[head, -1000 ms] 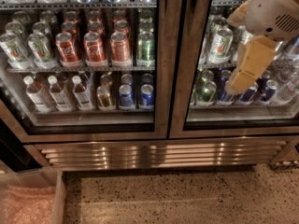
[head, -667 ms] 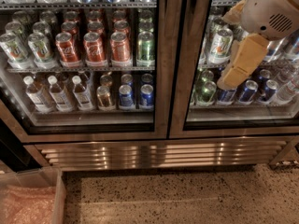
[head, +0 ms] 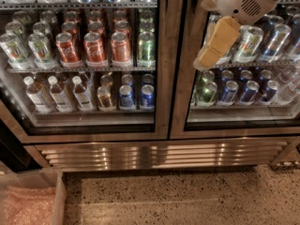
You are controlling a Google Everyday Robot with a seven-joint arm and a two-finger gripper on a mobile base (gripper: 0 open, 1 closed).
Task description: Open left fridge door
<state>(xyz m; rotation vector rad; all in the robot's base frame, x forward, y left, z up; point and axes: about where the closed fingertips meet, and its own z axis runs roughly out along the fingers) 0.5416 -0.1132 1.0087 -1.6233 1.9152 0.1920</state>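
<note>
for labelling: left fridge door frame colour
Bronze-brown left door frame, camera view; gripper at the right door.

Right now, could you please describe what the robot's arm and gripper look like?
The arm has a smooth cream-white rounded housing with a small round perforated grille. The gripper, at upper right before the right fridge door, is tan and blocky. No cables or markings show.
</note>
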